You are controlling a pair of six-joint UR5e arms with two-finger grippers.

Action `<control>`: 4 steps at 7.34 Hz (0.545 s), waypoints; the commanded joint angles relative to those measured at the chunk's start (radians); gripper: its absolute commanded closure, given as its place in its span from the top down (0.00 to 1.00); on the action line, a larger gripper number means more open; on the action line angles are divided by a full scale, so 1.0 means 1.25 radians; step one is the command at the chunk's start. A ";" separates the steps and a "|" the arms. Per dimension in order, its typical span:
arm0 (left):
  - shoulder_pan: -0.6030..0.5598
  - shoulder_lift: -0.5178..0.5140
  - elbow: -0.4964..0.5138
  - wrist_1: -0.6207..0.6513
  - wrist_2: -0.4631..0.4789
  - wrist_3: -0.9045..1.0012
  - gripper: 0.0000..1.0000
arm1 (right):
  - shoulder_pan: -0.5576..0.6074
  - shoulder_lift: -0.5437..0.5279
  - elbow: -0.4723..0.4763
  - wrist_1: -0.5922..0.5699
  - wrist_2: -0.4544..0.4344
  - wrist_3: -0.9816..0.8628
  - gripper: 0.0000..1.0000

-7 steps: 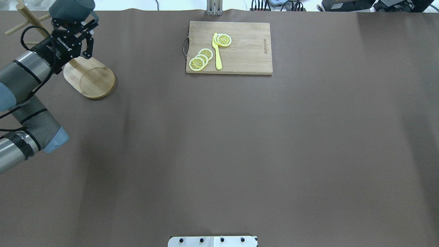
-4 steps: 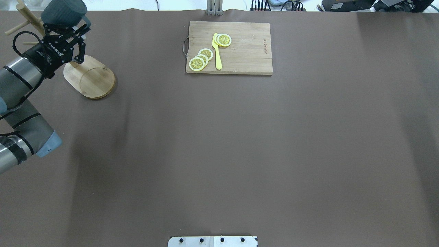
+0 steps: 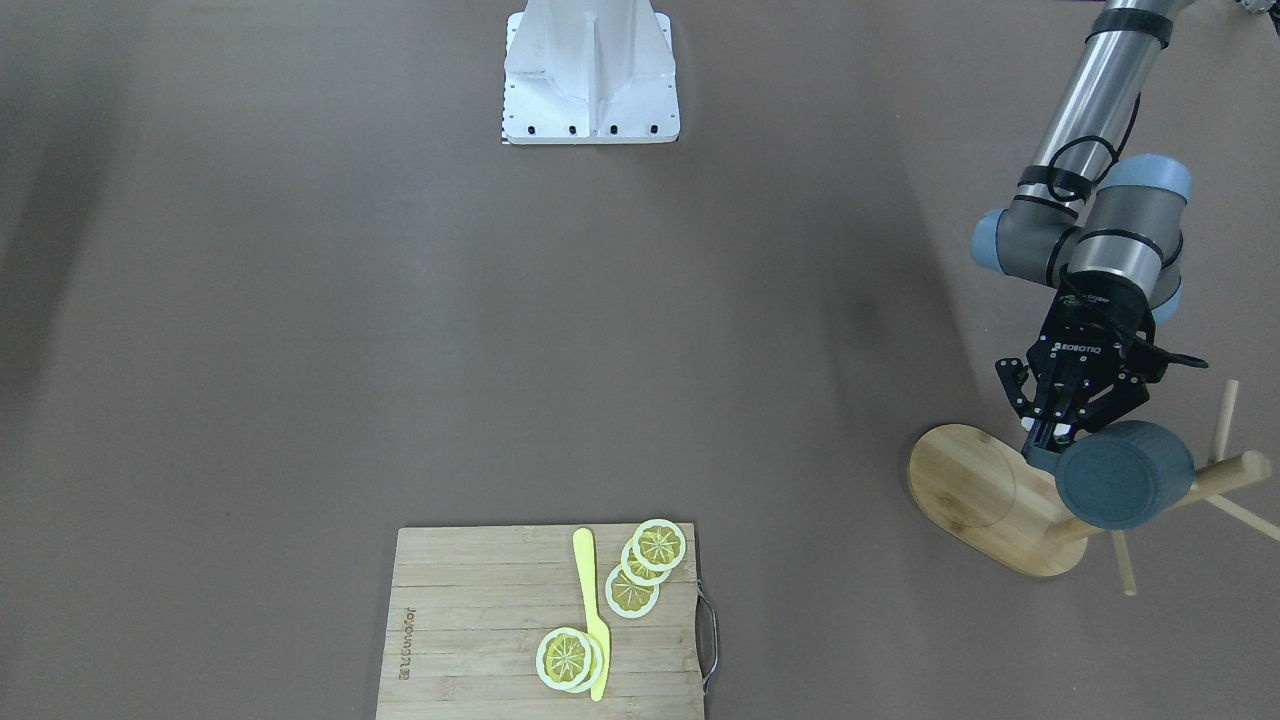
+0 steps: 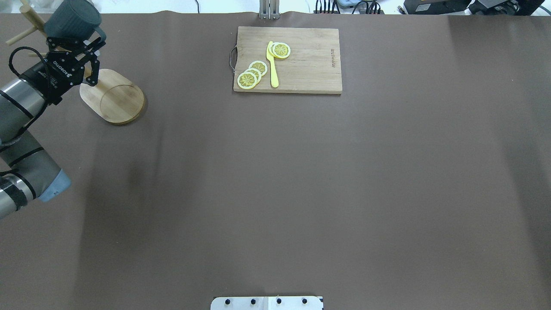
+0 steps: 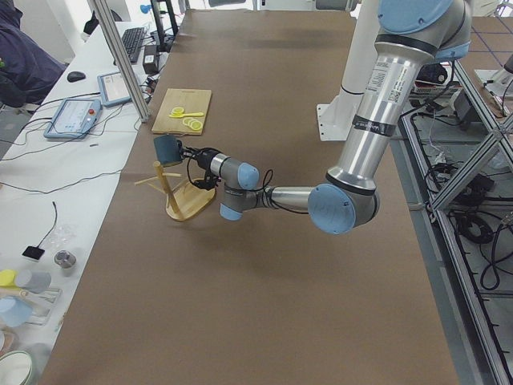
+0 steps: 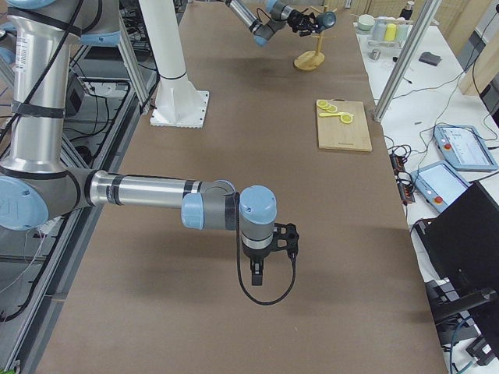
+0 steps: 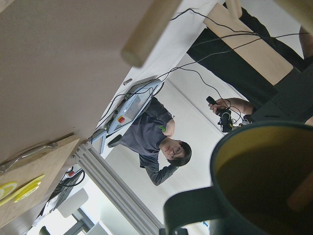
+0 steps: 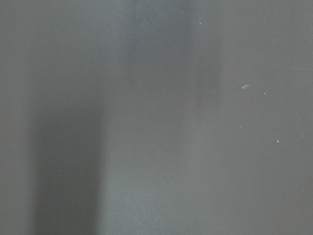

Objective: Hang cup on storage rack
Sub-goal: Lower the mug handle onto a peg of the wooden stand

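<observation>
The cup [image 4: 71, 19], dark teal with a yellow inside [image 7: 264, 181], is held in the air at the table's far left corner, bottom towards the front-facing camera [image 3: 1125, 488]. My left gripper [image 4: 74, 41] is shut on it by its handle, fingers converging just below the cup [image 3: 1047, 440]. The cup hangs right against the upper post and pegs of the storage rack [image 4: 114, 97], above its oval base [image 3: 980, 495]. A blurred peg [image 7: 146, 34] crosses the left wrist view. My right gripper [image 6: 261, 265] hangs over bare table, seen only from the side; I cannot tell its state.
A wooden cutting board [image 4: 310, 60] with lemon slices [image 4: 252, 74] and a yellow knife [image 4: 272, 64] lies at the far middle. The robot's white base plate [image 4: 267, 302] sits at the near edge. A person [image 7: 156, 142] sits beyond the table's far edge.
My left gripper has carried the cup leftwards, closer to the rack's post and pegs. The rack and board have not moved.
</observation>
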 commanded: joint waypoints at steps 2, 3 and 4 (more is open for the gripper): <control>-0.001 0.000 0.006 -0.005 0.000 0.000 0.00 | 0.000 0.001 0.001 0.000 0.000 0.000 1.00; -0.001 0.000 0.006 -0.005 0.000 -0.002 0.00 | 0.000 0.002 0.000 0.000 0.000 0.000 1.00; -0.002 0.001 0.007 -0.004 0.000 -0.021 0.00 | 0.000 0.006 -0.001 0.000 0.000 0.000 1.00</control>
